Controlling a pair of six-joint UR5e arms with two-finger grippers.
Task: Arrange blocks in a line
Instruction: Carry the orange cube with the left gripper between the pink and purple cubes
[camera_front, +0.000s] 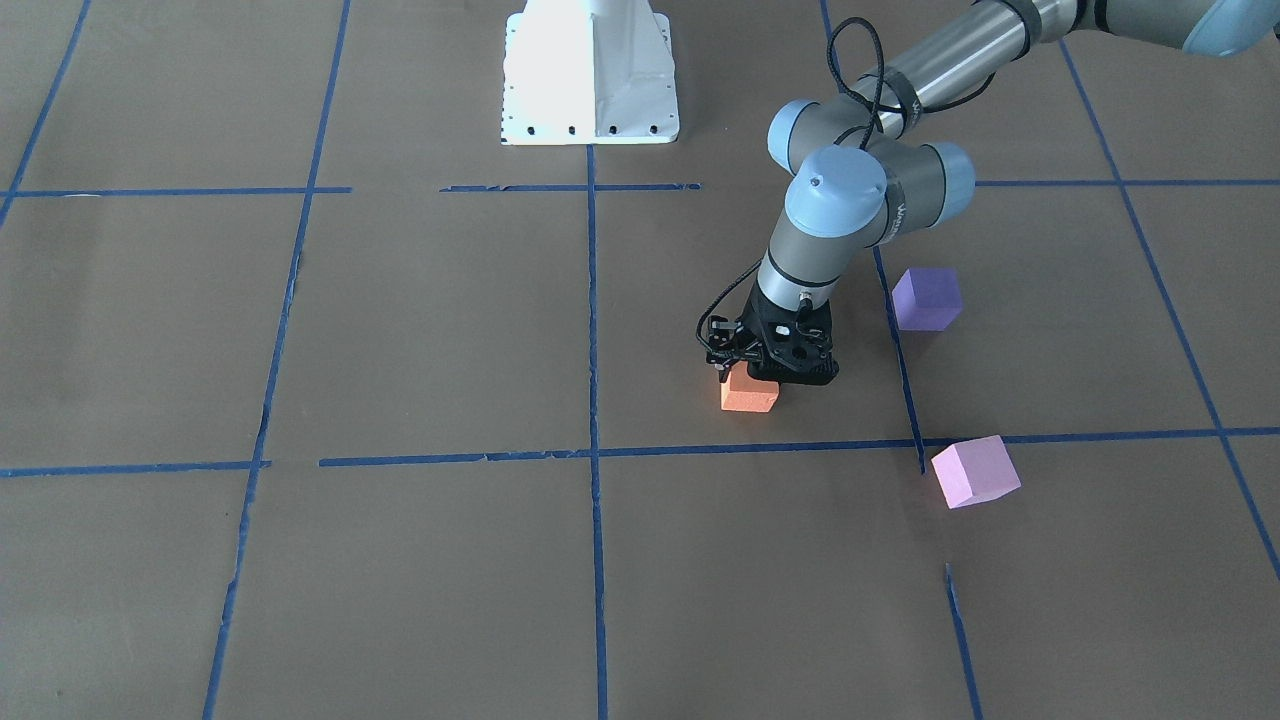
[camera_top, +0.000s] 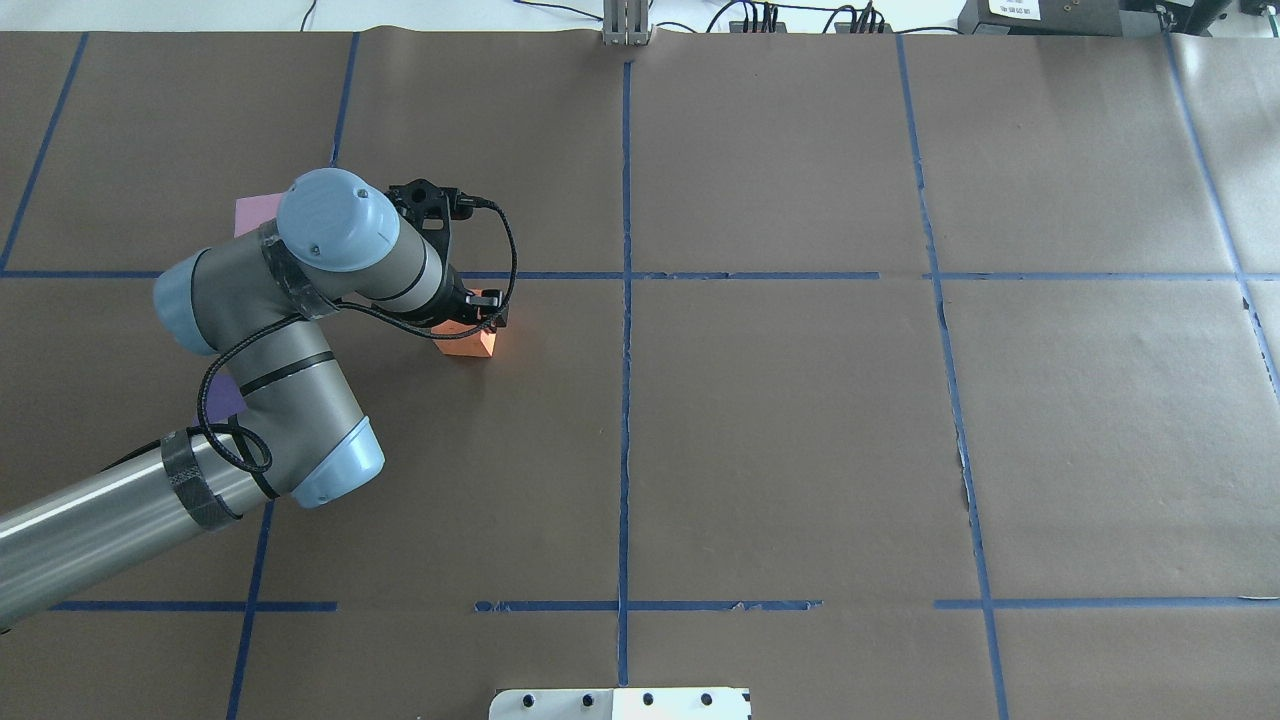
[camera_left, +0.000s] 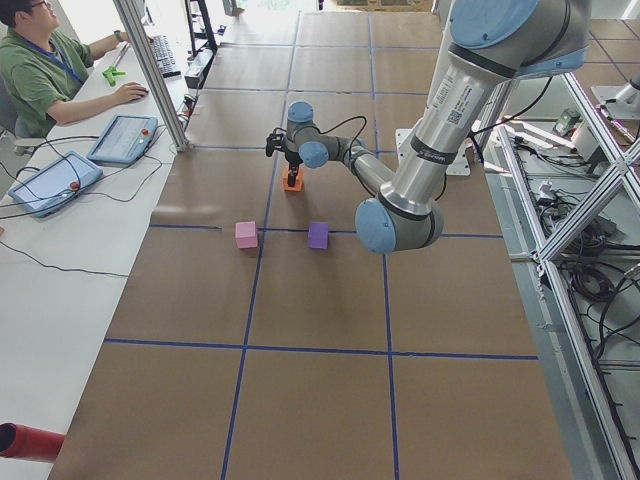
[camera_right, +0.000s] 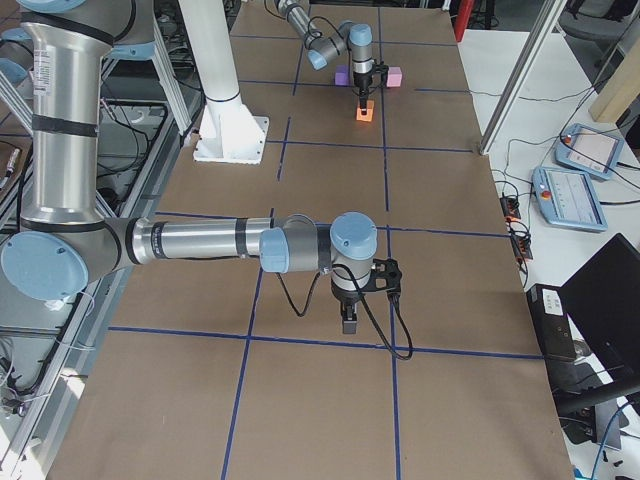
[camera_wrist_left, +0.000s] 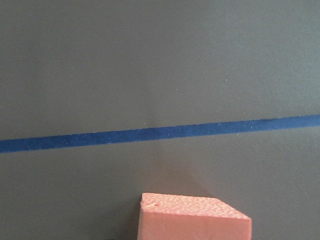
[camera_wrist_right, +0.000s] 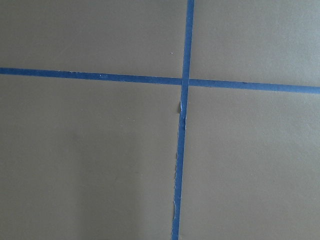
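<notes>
The orange block sits at table level on the brown paper, just behind a blue tape line. My left gripper stands straight down over it, its jaws still mostly open but starting to close; the fingertips are hidden by the gripper body. The block fills the bottom edge of the left wrist view. The dark violet-purple block and the pale pink-lilac block lie apart on my left side. My right gripper hangs low over the paper far from the blocks; I cannot tell whether it is open or shut.
Blue tape lines divide the brown paper into squares. The white robot base stands at the table's rear edge. An operator sits at a side desk with tablets, beyond the far edge.
</notes>
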